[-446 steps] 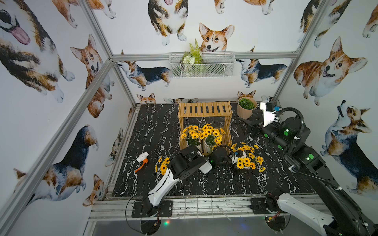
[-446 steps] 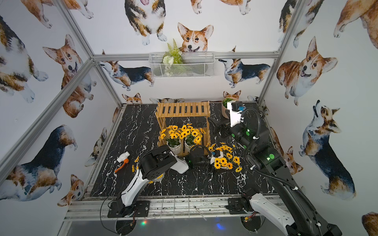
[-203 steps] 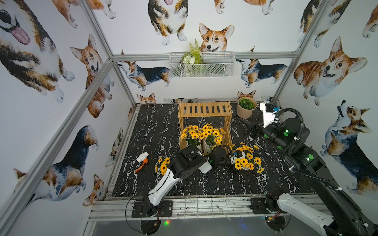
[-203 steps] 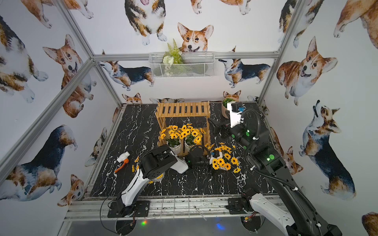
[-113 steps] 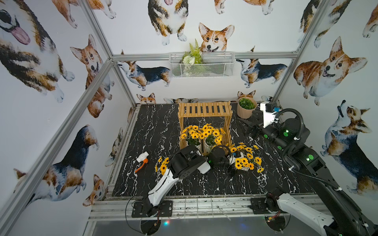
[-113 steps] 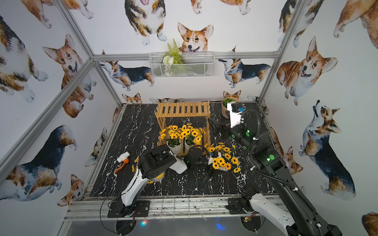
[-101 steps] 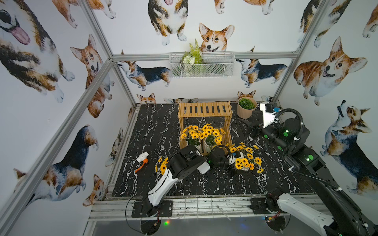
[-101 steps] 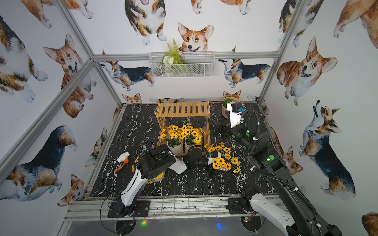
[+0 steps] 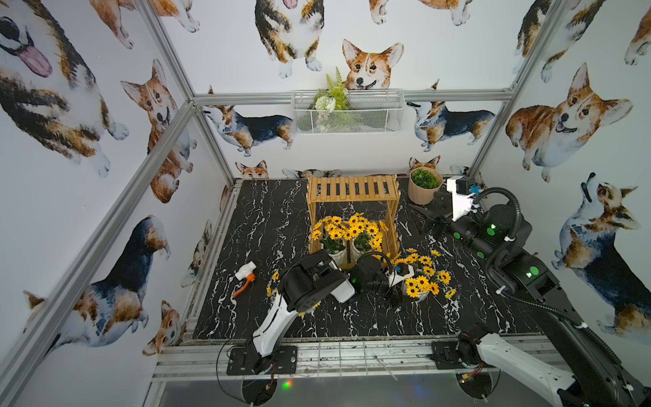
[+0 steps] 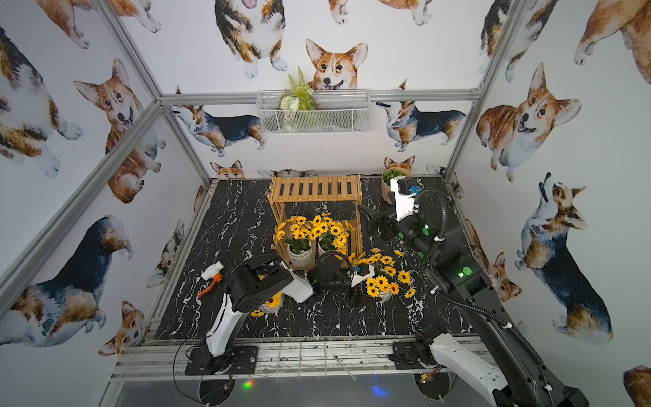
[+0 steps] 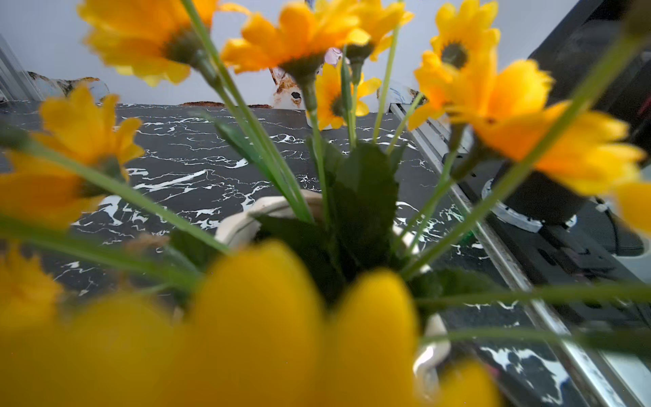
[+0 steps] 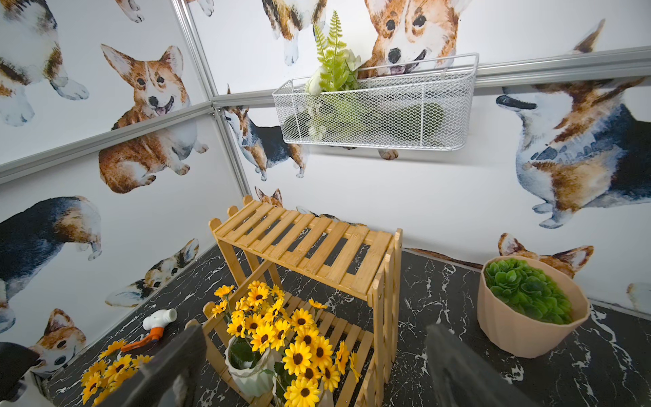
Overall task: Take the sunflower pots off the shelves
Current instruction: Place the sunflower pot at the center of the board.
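The light-wood shelves (image 9: 352,188) stand at the back; the top tier is bare. Two sunflower pots (image 9: 334,252) (image 9: 362,243) sit side by side on the lower tier (image 12: 338,338). A third sunflower pot (image 9: 421,285) is low in front and to the right of the rack, right at my left gripper (image 9: 398,289). In the left wrist view its rim (image 11: 243,222) shows, but blurred petals hide the jaws. Another sunflower pot (image 10: 271,304) stands on the table under the left arm. My right gripper (image 12: 317,370) hangs open to the right of the rack, facing it, holding nothing.
A beige pot with a green plant (image 9: 424,185) stands at the back right, near the right arm. A white wire basket with fern (image 9: 347,111) hangs on the back wall. A white and orange spray nozzle (image 9: 245,276) lies at the front left.
The sunflower pot at my left gripper is in about the same place, while the left wrist has shifted slightly left. The right arm has stayed still and open.
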